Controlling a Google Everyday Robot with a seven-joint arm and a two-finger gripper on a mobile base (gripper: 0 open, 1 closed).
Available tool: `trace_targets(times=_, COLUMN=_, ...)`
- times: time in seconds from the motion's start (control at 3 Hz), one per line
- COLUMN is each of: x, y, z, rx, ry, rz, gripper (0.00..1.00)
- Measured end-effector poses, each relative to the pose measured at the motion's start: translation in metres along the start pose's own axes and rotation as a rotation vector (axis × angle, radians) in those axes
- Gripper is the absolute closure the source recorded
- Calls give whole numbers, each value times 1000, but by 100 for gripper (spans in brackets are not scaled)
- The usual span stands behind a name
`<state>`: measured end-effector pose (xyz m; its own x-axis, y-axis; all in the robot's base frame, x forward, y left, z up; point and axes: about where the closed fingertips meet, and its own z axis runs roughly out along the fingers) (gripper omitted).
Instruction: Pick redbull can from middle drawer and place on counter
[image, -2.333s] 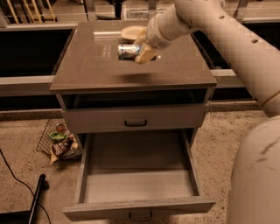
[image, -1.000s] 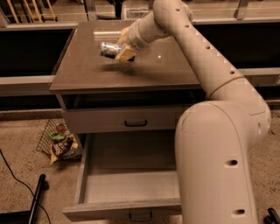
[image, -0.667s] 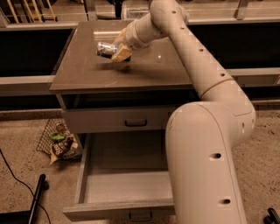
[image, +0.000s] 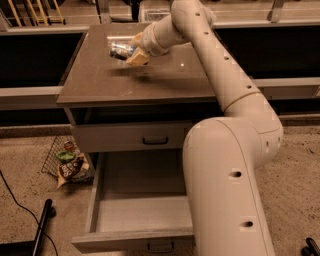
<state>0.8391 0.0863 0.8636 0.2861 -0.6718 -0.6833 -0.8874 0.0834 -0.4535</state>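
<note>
The redbull can (image: 120, 50), silver with blue patches, lies on its side in my gripper (image: 131, 52), at the back left part of the counter (image: 105, 82). The gripper is opening to let go of the can, with one tan finger (image: 138, 58) showing under it. The middle drawer (image: 140, 212) is pulled out below, its pale grey floor bare, and my arm hides its right side.
A shallower closed drawer front with a dark handle (image: 155, 141) sits under the counter. A wire basket with snack packs (image: 67, 162) stands on the floor at left. A black cable and pole (image: 40, 230) lie at the lower left.
My gripper has carried the can leftwards and towards the back over the counter. My arm now reaches across more of the view and covers the drawer's right side.
</note>
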Motion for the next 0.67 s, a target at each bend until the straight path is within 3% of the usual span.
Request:
trace_targets(times=0.33, x=0, y=0, z=-1, rx=1, ry=0, rz=0, gripper=5)
trace_targets(times=0.67, x=3, y=-8, z=-21, rx=46, ry=6, rz=8, gripper=0)
